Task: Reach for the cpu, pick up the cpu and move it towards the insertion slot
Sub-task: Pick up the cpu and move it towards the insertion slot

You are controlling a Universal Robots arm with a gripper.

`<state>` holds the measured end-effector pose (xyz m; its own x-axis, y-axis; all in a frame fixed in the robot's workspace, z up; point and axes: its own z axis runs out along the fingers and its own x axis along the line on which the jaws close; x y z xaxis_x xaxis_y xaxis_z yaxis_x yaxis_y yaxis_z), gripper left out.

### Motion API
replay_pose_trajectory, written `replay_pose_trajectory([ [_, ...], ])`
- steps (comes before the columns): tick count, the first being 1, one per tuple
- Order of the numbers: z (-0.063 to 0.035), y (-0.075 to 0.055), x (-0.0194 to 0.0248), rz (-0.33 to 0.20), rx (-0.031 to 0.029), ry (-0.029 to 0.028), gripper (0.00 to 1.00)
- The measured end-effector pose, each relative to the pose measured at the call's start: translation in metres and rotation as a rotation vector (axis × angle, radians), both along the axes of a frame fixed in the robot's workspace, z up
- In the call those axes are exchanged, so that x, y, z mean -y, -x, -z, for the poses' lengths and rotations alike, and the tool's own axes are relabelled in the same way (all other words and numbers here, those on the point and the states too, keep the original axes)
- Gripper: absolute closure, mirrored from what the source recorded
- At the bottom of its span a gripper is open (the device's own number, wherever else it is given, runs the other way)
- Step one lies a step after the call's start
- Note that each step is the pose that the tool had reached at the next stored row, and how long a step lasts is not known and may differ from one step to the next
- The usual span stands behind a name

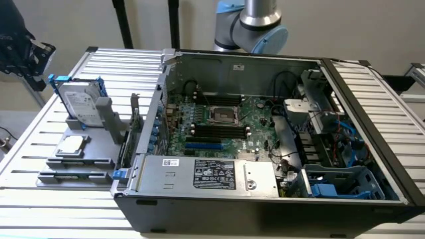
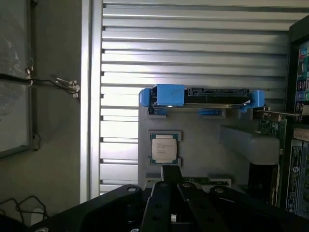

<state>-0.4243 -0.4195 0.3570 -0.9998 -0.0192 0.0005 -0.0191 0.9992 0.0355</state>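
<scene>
On the slatted table [image 1: 30, 137], exterior view: the cpu [image 1: 71, 144] lies flat in a recess mid-way along the grey fixture [image 1: 74, 162], in front of the upright hard drive [image 1: 79, 102] with blue clips. Nothing stands over the chip's top. The fixture sits just beside the open computer case [image 1: 265, 214], against the wall on the exterior view's left. The insertion slot [image 1: 222, 115] is mid-motherboard and uncovered, with black memory slots [image 1: 219, 130] along two sides. It is well apart from the cpu, with the case wall between them.

Wrist view: the gripper [image 2: 171, 175] is well above and to one side of the cpu, whose whole top face is clear beyond its tip. The gripper is closed.
</scene>
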Motion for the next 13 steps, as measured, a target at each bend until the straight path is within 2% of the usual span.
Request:
replay_pose_trajectory([
  [2,-0.0001,0.000,0.0000,0.000,-0.0002,0.0002,0.88],
  [4,0.0000,0.001,-0.0001,0.000,0.0000,0.0001,0.76],
  [5,0.0001,0.001,0.0000,0.000,0.0000,0.0001,0.76],
  [6,0.0003,0.001,0.0000,0.000,-0.0001,0.0002,0.70],
  [7,0.0009,0.001,0.0000,0.000,0.0001,0.0000,0.70],
  [8,0.0019,0.001,0.0001,0.000,0.0001,0.0000,0.58],
  [9,0.0033,0.001,0.0001,0.000,-0.0001,0.0001,0.58],
  [11,0.0069,0.001,0.0002,0.000,0.0000,0.0001,0.47],
  [12,0.0086,0.001,0.0002,0.000,-0.0001,0.0001,0.47],
  [13,0.0105,0.001,0.0002,0.000,0.0000,0.0001,0.41],
])
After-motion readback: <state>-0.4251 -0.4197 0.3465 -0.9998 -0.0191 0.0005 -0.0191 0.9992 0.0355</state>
